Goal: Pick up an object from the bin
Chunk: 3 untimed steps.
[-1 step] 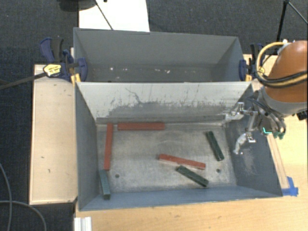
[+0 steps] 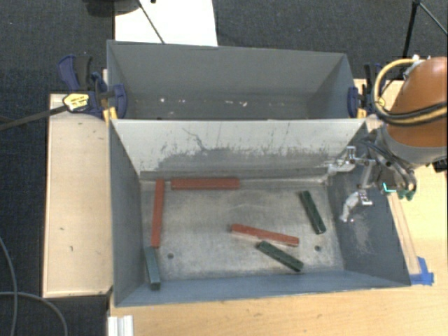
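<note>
The arm (image 2: 418,103) comes in from the right, and its jaws hang over the right slope of the grey bin (image 2: 231,145). They stand apart with nothing between them, though their tips are hard to make out. The nearest thing is a dark green bar (image 2: 313,211), just left of the jaws on the floor. A red bar (image 2: 264,234) and another green bar (image 2: 280,255) lie further left.

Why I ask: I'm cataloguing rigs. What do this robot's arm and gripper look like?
The arm's wrist sits under a rounded orange cover. A pale yellow cable loops around it, with dark cables alongside. Below it, the gripper is bare silvery metal with dark grey parts and a small teal spot.
</note>
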Each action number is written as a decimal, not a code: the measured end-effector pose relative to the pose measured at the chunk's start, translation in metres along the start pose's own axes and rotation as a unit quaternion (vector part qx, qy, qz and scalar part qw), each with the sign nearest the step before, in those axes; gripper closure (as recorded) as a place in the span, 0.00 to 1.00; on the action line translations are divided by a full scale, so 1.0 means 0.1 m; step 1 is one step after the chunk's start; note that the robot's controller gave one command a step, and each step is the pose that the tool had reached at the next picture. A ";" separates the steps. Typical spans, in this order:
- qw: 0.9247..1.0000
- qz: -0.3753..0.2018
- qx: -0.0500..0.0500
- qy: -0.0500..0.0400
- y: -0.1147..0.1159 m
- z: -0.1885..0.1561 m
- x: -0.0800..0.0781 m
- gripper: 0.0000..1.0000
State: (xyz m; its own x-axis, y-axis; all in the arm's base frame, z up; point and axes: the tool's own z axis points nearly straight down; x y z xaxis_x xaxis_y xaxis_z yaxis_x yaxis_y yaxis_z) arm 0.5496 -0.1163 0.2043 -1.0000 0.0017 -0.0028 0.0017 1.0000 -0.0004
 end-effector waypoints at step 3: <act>0.998 0.070 0.000 0.002 0.35 1.31 0.27 0.00</act>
State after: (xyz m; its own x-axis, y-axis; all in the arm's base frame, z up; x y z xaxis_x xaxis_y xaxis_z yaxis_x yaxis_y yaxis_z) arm 0.5228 -0.0817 0.0727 -0.9900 0.1413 0.0018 0.1413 0.9900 0.0001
